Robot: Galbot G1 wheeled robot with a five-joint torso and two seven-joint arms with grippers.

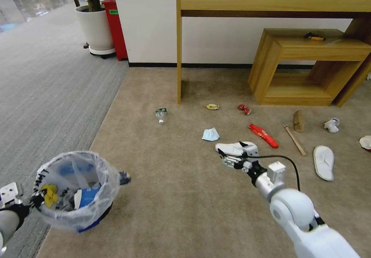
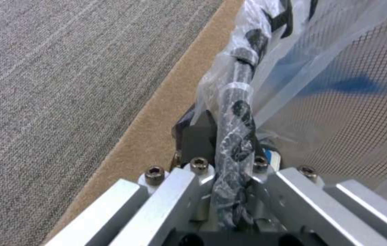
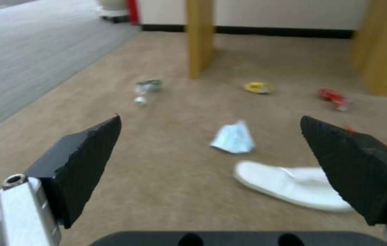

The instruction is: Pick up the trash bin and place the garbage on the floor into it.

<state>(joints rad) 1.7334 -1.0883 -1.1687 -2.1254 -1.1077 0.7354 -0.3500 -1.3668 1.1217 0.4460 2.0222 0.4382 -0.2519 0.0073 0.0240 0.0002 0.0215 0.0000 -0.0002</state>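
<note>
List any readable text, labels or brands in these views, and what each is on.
None can be read.
Black and yellow marks on the clear bag lining the small round dark trash bin: illegible.
Green label on the red cabinet: too small.
White print on the long red wrapper: blurred.

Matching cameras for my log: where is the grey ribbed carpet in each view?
Head view: grey carpet on the robot's left, beside the trash bin.
Left wrist view: across a strip of beige floor from the bin's rim.
Right wrist view: far side of the clear bottle.
Shared landmark: its seam with the beige floor.
</note>
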